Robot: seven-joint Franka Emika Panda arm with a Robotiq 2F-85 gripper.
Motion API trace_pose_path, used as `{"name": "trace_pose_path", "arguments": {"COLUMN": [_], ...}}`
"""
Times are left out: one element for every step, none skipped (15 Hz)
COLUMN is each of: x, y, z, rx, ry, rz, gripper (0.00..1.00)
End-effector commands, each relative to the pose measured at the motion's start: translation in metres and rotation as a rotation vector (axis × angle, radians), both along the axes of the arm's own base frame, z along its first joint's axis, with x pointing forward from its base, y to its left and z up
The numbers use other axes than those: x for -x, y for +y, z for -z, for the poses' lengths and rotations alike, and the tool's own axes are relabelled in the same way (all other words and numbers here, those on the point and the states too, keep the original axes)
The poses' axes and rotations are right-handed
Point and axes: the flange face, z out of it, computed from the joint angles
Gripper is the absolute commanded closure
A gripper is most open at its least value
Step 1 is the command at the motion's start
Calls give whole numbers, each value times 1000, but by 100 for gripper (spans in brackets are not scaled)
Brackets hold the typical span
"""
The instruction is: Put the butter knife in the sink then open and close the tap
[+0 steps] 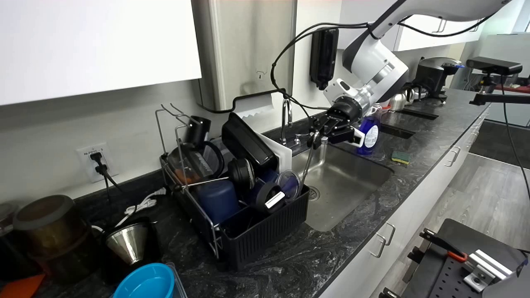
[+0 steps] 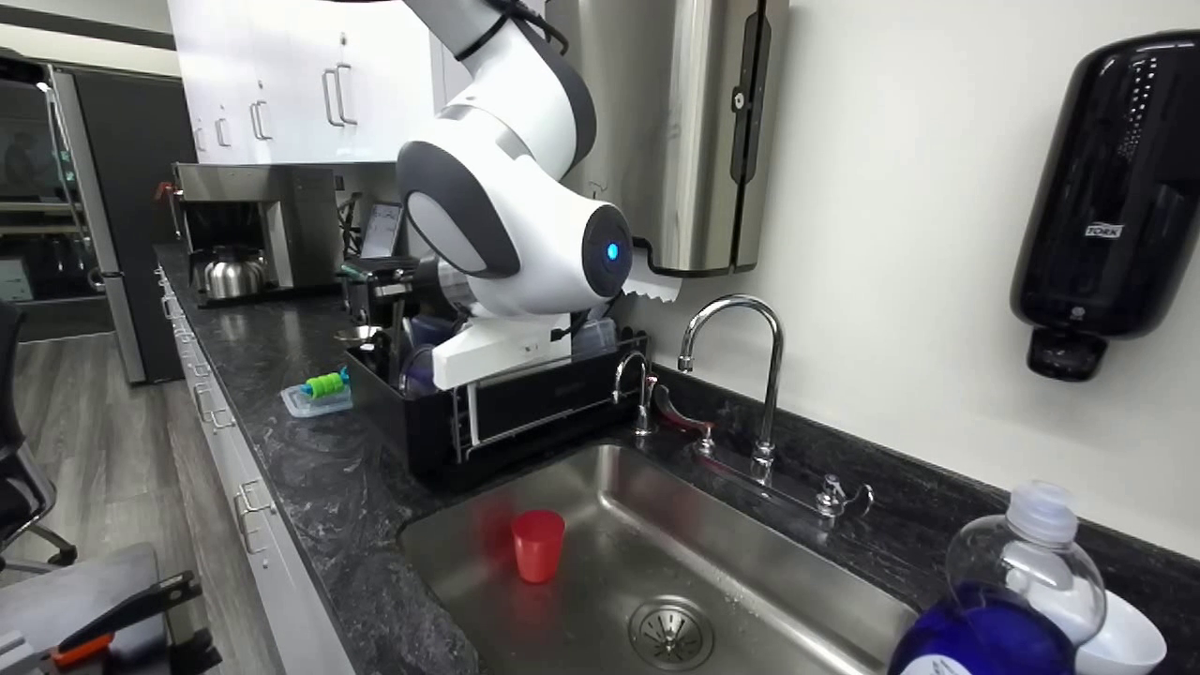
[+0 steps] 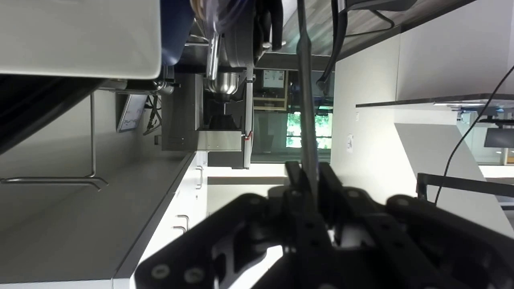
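My gripper (image 1: 315, 140) is shut on the butter knife (image 1: 307, 163), a slim metal piece hanging steeply down, slightly tilted. Its lower end is at the edge of the dish rack, beside a clear cup. In the wrist view the knife (image 3: 307, 100) runs up from between the fingertips and leaves the top of the picture. The grey steel sink (image 1: 352, 174) lies right beside the rack and below the gripper. The tall chrome tap (image 2: 773, 375) stands at the back of the sink, with a lever on each side. In that exterior view gripper and knife show left of the arm.
A black dish rack (image 1: 265, 231) crowded with cups and pans borders the sink. In the sink stands a red cup (image 2: 538, 544). A smaller faucet (image 2: 642, 403) is near the rack. A blue soap bottle (image 1: 367, 134) and a sponge (image 1: 400, 157) sit on the counter.
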Motion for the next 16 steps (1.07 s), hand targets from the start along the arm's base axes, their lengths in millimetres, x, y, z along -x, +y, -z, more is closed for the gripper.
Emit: {"name": "trace_pose_path", "arguments": {"x": [-5, -7, -8, -9, -10, -11, -12, -13, -14, -14, -15, -16, -17, -18, -19, -20], "y": [1, 2, 2, 3, 3, 4, 5, 6, 7, 8, 8, 9, 9, 10, 10, 11], "z": [-14, -17, -21, -24, -28, -31, -34, -37, -40, -44, -48, -52, -56, -61, -65, -70], "rx": [47, 52, 57, 61, 65, 67, 70, 73, 76, 81, 85, 89, 93, 100, 106, 113], "ry": [15, 20, 21, 21, 22, 21, 21, 20, 17, 14, 10, 7, 2, -4, -9, -16], "rz": [18, 24, 27, 32, 35, 36, 36, 38, 39, 38, 40, 41, 42, 44, 47, 49], "gripper": [97, 97, 97, 97, 97, 97, 97, 97, 97, 97, 97, 97, 97, 97, 97, 97]}}
